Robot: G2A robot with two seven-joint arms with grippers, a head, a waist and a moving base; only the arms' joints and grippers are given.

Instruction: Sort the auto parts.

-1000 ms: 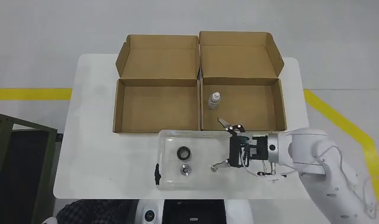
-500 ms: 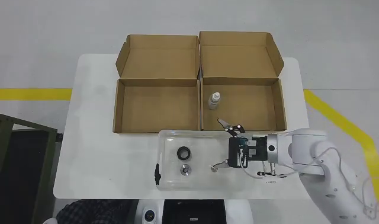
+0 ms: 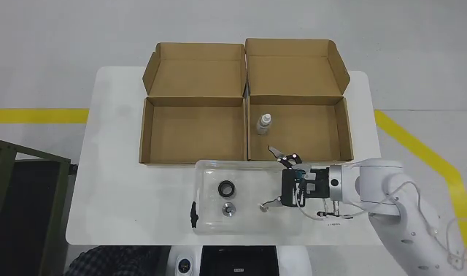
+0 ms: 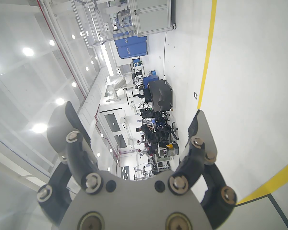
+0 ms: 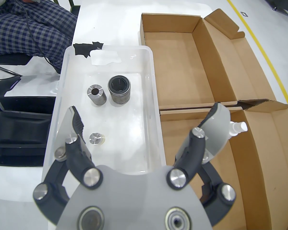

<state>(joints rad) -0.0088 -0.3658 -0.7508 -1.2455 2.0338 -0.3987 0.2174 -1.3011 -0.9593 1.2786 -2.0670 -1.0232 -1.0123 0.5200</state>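
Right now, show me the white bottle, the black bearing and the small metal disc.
white bottle [image 3: 263,123], top view, on its body.
black bearing [image 5: 119,96], right wrist view, on its side wall.
small metal disc [image 5: 96,137], right wrist view, on its top face.

Tray [image 3: 208,165] lying on the counter [image 3: 117,166], before two boxes
The left box [image 3: 193,133] and right box [image 3: 314,133] are touching side by side; the tray is lying before their seam; a bottle [image 3: 263,121] is standing inside the right box, by its left wall; in the tray a bearing [image 3: 228,189] is standing behind a collet [image 3: 229,209], a disc [image 5: 96,138] lying to their right.
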